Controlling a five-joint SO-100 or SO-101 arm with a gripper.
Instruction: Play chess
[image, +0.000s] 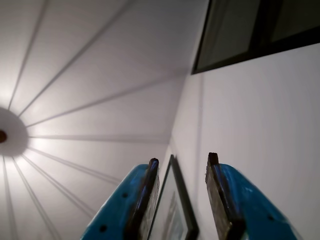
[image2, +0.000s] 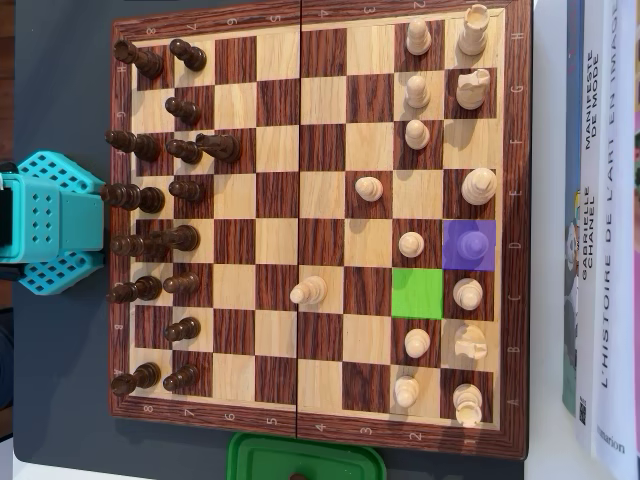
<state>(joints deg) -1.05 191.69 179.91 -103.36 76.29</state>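
White ceiling and wall are faced by the blue two-finger gripper (image: 182, 165), parted and empty, while light, rigid wooden chess pieces on the folding wooden chessboard (image2: 320, 15) are judged best pinched at the neck.

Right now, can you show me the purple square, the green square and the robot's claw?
purple square (image2: 468, 245), overhead view, its middle.
green square (image2: 417, 293), overhead view, its middle.
claw (image: 182, 167), wrist view, gap between its blue fingertips.

I see a dark table (image2: 60, 420) in the overhead view carrying a wooden chessboard (image2: 318, 432). Books (image2: 600, 230) lie just right of the board, a green lid (image2: 305, 460) at its near edge, a teal arm base (image2: 55, 220) on its left.
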